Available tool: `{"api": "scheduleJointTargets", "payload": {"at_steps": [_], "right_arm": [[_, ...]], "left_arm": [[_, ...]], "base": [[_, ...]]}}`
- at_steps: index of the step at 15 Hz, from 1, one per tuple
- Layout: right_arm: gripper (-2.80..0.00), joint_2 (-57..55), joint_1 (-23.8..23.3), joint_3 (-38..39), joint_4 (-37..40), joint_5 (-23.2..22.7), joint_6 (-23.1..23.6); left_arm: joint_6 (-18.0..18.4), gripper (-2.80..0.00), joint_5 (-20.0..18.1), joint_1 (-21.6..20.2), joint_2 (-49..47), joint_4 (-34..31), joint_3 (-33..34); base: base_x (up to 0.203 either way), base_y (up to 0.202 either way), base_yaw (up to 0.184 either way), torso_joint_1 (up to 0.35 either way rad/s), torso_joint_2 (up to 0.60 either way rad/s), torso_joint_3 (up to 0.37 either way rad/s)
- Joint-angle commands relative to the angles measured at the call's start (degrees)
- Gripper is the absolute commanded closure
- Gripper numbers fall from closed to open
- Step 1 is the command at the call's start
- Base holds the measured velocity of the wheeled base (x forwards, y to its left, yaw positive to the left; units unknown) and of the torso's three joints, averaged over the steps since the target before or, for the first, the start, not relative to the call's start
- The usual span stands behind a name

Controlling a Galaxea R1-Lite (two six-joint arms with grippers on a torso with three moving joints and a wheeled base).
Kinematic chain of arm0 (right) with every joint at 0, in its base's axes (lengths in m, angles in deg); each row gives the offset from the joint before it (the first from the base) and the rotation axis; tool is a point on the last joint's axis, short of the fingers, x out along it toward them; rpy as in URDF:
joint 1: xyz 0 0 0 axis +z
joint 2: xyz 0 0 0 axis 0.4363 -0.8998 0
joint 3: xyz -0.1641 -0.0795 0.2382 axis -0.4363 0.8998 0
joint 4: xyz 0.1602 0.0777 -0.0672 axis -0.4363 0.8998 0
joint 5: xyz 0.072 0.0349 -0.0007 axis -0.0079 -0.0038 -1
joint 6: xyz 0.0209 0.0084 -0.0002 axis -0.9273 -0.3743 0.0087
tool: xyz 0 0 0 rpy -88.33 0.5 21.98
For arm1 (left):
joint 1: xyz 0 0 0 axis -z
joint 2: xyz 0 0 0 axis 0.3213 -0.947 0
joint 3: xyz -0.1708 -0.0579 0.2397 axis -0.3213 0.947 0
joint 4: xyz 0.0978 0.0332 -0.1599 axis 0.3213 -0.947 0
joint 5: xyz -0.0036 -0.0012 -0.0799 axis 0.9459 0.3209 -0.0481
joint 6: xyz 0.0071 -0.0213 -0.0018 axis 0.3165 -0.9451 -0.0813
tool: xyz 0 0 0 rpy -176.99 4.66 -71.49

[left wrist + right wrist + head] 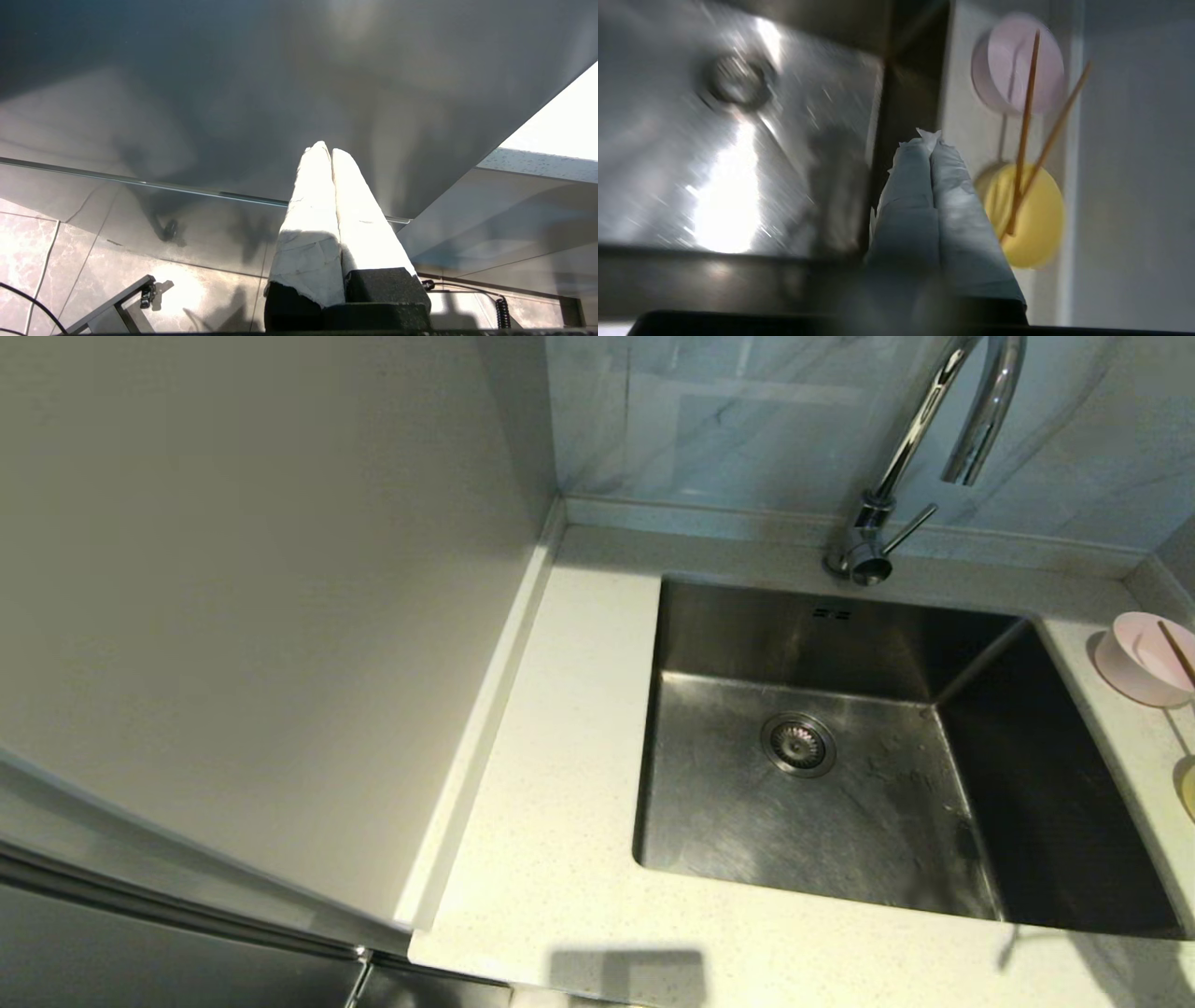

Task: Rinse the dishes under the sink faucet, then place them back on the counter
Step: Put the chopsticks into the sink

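The left end effector (pixel 325 150) hangs above worktop height beside a dark cabinet front, high over the tiled floor (pixel 28 242), its two white-wrapped fingers pressed together and holding nothing. The right end effector (pixel 930 140) is poised over the near right edge of the sink (pixel 822 784), its wrapped fingers likewise closed tip to tip with nothing between them. The sink itself is sunk into the speckled worktop (pixel 551 821), with the round drain strainer (pixel 798 744) near the middle of its floor. On the strip of worktop to the right of the sink sits the yellow bowl (pixel 1029 219), and beyond it, farther from the robot, the pale pink bowl (pixel 1144 658). The chopsticks (pixel 1024 126) lie across both bowls, their near ends in the yellow one, spreading apart toward the pink one. Behind the sink's back edge stands the chrome faucet (pixel 882 523), its lever handle (pixel 910 527) angled to the right and its spout curving over the sink, before the marbled wall panel (pixel 728 420).
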Motion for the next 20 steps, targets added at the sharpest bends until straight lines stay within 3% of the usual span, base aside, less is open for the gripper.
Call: {"api": "scheduleJointTargets", "payload": {"at_steps": [1,4,7,9,11,13,20], "right_arm": [[-2.8,-5.3,-0.4,-1.4,1.6,-0.2,-0.4],[-2.8,-7.6,-0.8,-3.8,6.5,-3.8,-3.5],[-2.8,-12.3,-1.3,-13.7,18.2,-9.9,-14.1],[-2.8,-17.2,-3.9,-16.3,20.8,-10.9,-17.0],[-2.8,-20.2,-6.6,-16.5,16.1,-7.9,-15.8],[-2.8,-22.6,-8.8,-15.6,8.2,-1.9,-12.8],[-2.8,-22.5,-16.4,-14.9,0.7,2.1,-1.1]], "left_arm": [[0.0,0.0,0.0,0.0,0.2,0.0,0.0],[0.0,0.0,0.0,0.0,0.2,0.0,0.0],[0.0,0.0,0.0,0.0,0.2,0.0,0.0],[0.0,0.0,0.0,0.0,0.2,0.0,0.0],[0.0,0.0,0.0,0.0,0.2,0.0,0.0],[0.0,0.0,0.0,0.0,0.2,0.0,0.0],[0.0,0.0,0.0,0.0,0.2,0.0,0.0]], "base": [[0.0,0.0,0.0,0.0,0.0,0.0],[0.0,0.0,0.0,0.0,0.0,0.0],[0.0,0.0,0.0,0.0,0.0,0.0],[0.0,0.0,0.0,0.0,0.0,0.0],[0.0,0.0,0.0,0.0,0.0,0.0],[0.0,0.0,0.0,0.0,0.0,0.0],[0.0,0.0,0.0,0.0,0.0,0.0]]}}
